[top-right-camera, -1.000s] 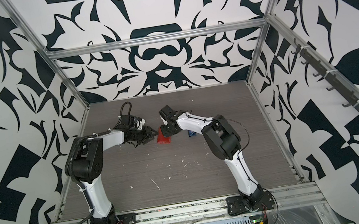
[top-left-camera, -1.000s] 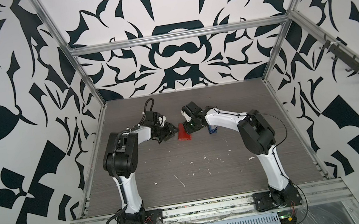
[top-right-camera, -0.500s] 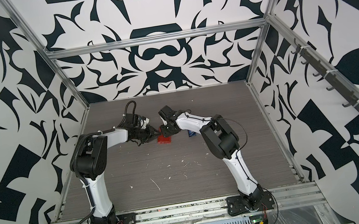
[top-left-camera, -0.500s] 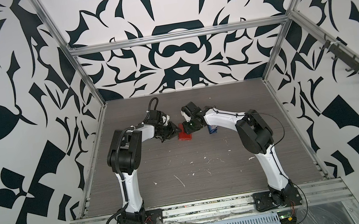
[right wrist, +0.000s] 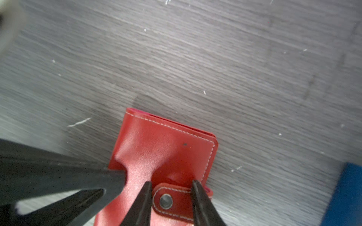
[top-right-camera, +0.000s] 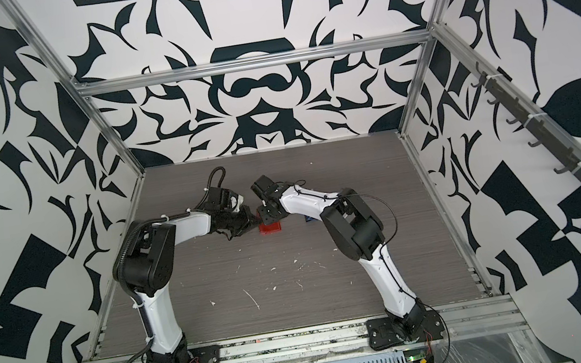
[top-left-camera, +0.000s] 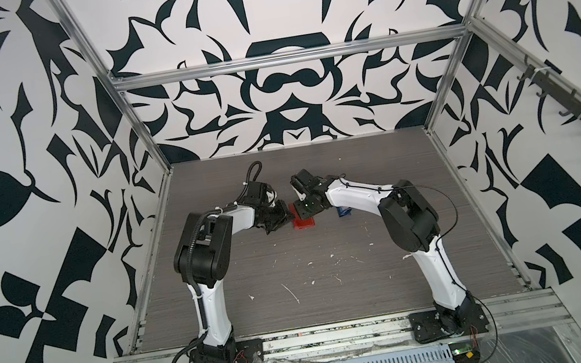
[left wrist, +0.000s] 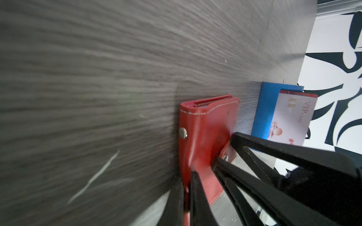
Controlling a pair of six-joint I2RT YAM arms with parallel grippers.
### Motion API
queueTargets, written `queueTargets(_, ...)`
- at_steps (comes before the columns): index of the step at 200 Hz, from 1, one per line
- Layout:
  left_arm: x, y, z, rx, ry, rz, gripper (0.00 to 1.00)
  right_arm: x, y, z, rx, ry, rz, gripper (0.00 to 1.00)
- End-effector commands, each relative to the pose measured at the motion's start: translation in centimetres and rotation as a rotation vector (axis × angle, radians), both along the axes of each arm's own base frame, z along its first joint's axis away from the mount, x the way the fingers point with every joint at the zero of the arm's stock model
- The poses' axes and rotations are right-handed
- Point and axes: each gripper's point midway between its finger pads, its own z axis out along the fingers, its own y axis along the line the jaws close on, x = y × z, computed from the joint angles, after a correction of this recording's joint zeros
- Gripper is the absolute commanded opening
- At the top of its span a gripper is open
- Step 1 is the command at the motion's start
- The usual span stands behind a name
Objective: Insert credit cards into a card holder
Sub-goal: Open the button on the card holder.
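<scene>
Lying on the dark wood-grain table [top-left-camera: 316, 284], in the middle of its far half, the red card holder [top-left-camera: 305, 223] sits between the tips of the two arms in both top views. The left gripper [left wrist: 186, 195] is pressed together on the holder's left edge. A thin strip of red cover is caught between its fingers [left wrist: 197, 195], and the leather dents where they bite. The right gripper [right wrist: 171, 188] stands over the holder's right side with its jaws apart, one finger on each side of the snap tab [right wrist: 176, 203], whose metal stud shows between them. Whether those fingers actually press the tab I cannot tell, since the view is soft there. Just right of the holder, and apart from it, is a small blue stand [left wrist: 262, 109]. A pale credit card [left wrist: 290, 119] with a chip and "VIP CARD" print leans upright in it. A red edge peeks out behind that card's top, possibly a second card.
</scene>
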Motion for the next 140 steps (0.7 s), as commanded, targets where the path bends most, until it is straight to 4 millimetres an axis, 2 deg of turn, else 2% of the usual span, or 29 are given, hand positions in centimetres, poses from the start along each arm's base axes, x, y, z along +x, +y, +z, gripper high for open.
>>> queueTargets(1, -2.2, 0.6, -1.4, 0.05, 0.079, 0.011, 0.05, -1.8, -0.6, -1.3, -0.098, 0.041, 0.037, 0.35)
queueTargets(56, -2.6, 0.7, -1.5, 0.054, 0.084, 0.011, 0.05, -2.2, -1.4, -1.4, -0.199, 0.015, 0.059, 0.26)
queueTargets(74, -2.7, 0.9, -1.5, 0.064, 0.081, 0.012, 0.05, -1.7, -2.4, -0.9, -0.246, -0.015, 0.035, 0.21)
queueTargets(140, -3.5, 1.9, -2.1, 0.114, 0.09, 0.011, 0.05, -1.3, -3.2, 1.1, -0.258, -0.065, 0.004, 0.06)
